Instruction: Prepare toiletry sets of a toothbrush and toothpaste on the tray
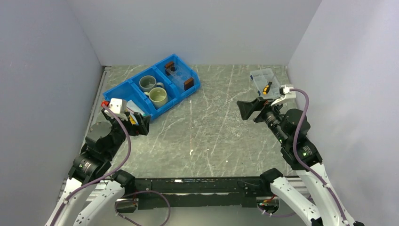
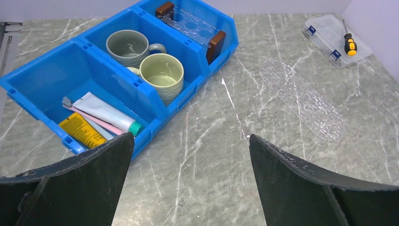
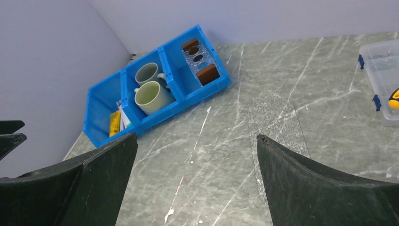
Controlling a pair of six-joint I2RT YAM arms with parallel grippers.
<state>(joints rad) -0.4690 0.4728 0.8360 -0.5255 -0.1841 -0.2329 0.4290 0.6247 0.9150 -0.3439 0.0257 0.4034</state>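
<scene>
The toothpaste (image 2: 106,113), a white tube with a teal cap, lies in the left compartment of the blue bin (image 2: 42,75). Beside it lie a slim pink toothbrush (image 2: 91,120), a pale blue stick (image 2: 104,133) and a yellow tube (image 2: 82,131). The clear tray (image 2: 190,22) with brown block handles sits in the bin's far right compartment, also seen as the tray (image 1: 178,75) from above. My left gripper (image 2: 190,136) hovers open just in front of the bin's near corner, nothing between its fingers. My right gripper (image 3: 196,136) is open and empty over the table's right side, well away from the bin.
Two mugs, grey (image 2: 127,47) and green (image 2: 163,75), fill the bin's middle compartment. A clear textured sheet (image 2: 301,99) lies flat on the marble table. A clear lidded box (image 2: 329,33) with a screwdriver (image 2: 349,44) on it stands at the back right, near the wall.
</scene>
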